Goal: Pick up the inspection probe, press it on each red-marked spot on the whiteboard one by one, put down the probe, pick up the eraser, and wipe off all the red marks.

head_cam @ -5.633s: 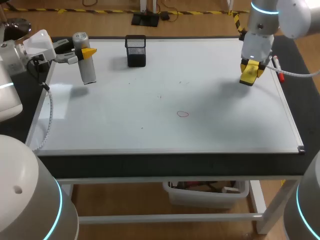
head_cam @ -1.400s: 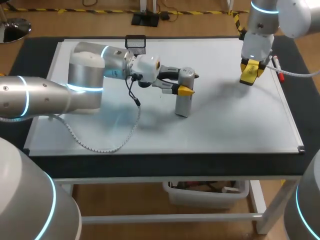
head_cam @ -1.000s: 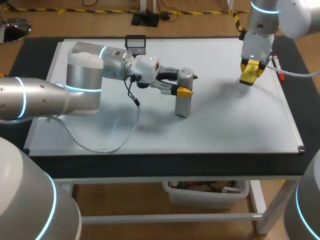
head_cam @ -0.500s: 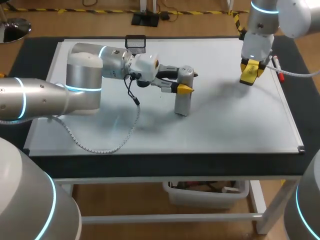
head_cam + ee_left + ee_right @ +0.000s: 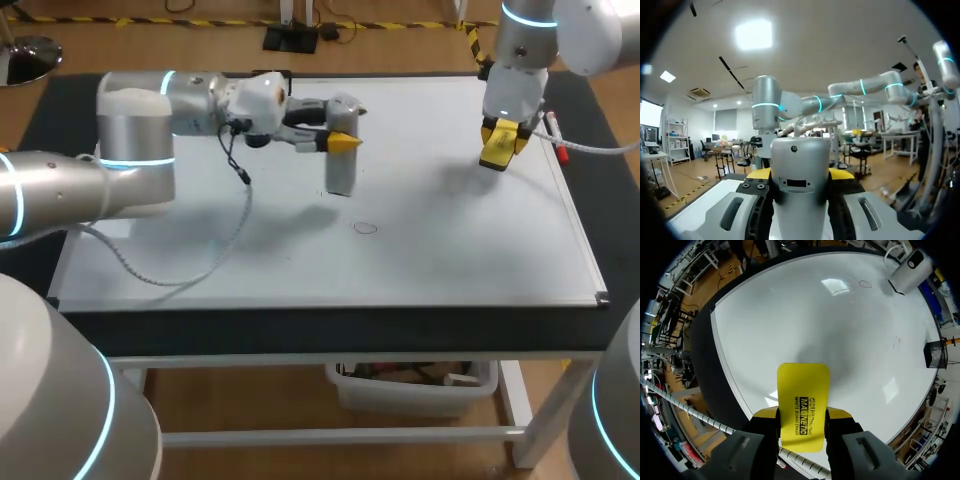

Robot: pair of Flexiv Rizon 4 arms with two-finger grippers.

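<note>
Head view | left gripper [image 5: 345, 125] clamps probe [image 5: 341, 175] | right gripper [image 5: 505, 132] clamps eraser [image 5: 496, 153]

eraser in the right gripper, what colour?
The eraser is yellow with black print; clearest in the right wrist view.

The probe [image 5: 342, 150] is silver-grey, the eraser [image 5: 803, 407] bright yellow with black print. The whiteboard [image 5: 450, 260] is white with one faint reddish ring [image 5: 366, 228]; the mesh cup [image 5: 932, 354] is black.

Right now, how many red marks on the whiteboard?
1: a small red circle near the whiteboard's middle, beside the probe, uncovered. The left arm may hide others.
</note>
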